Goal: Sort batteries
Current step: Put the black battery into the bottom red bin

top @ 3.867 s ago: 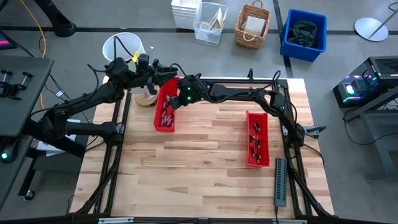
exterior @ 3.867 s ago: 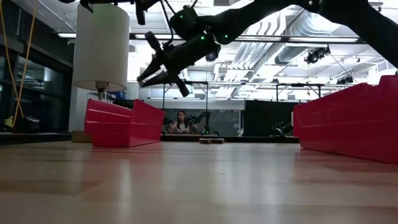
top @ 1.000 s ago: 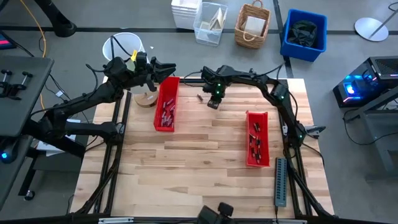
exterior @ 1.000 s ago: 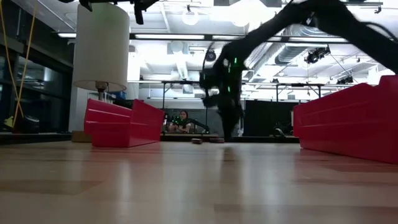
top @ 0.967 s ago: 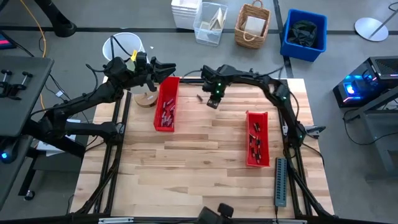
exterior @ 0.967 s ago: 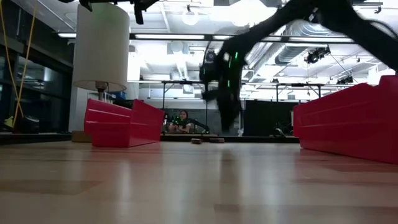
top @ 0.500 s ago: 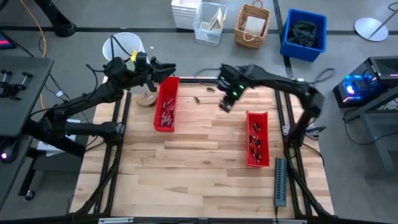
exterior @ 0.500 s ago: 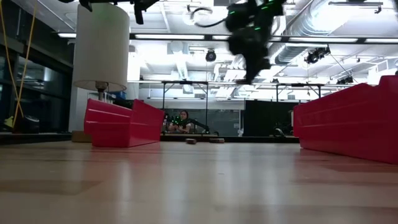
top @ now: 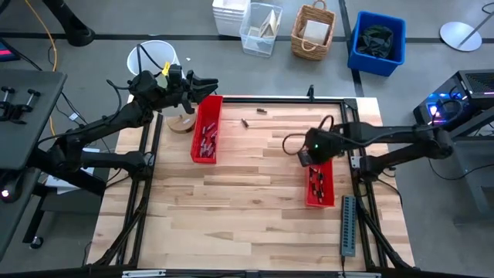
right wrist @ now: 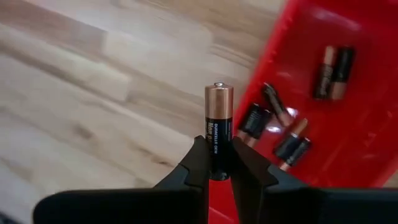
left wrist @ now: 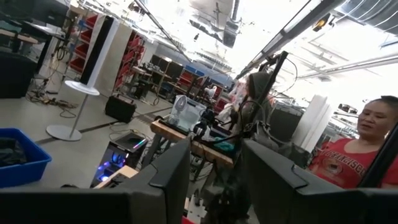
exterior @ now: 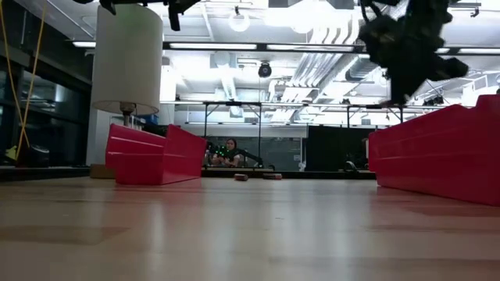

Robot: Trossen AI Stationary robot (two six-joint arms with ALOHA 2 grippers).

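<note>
Two red trays hold batteries: the left tray (top: 206, 130) and the right tray (top: 319, 171). My right gripper (top: 306, 158) hovers over the right tray's left wall, shut on one copper-and-black battery (right wrist: 217, 124). Below it, several batteries (right wrist: 277, 134) lie on the tray floor. Two loose batteries (top: 245, 123) (top: 261, 111) lie on the wood near the far edge and also show in the low view (exterior: 241, 177). My left gripper (top: 212, 85) waits open above the left tray's far end, its fingers (left wrist: 174, 174) apart and touching nothing. My right gripper pinches the battery's black lower end (right wrist: 216, 163) between its two fingers (right wrist: 198, 163). The battery stands along the fingers, and its copper end (right wrist: 218, 93) sticks out past their tips. It is lifted clear, above the tray's left wall and the wood beside it.
A long grey ridged strip (top: 348, 225) lies by the table's near right corner. A white bucket (top: 154, 58), a basket and bins stand on the floor beyond the far edge. A person (left wrist: 367, 143) shows in the left wrist view. Bare wood lies between the trays.
My right gripper has risen from the table near the loose batteries at the far middle and swung right and toward the near edge, ending over the right tray. It carries the battery along. The left arm has kept still.
</note>
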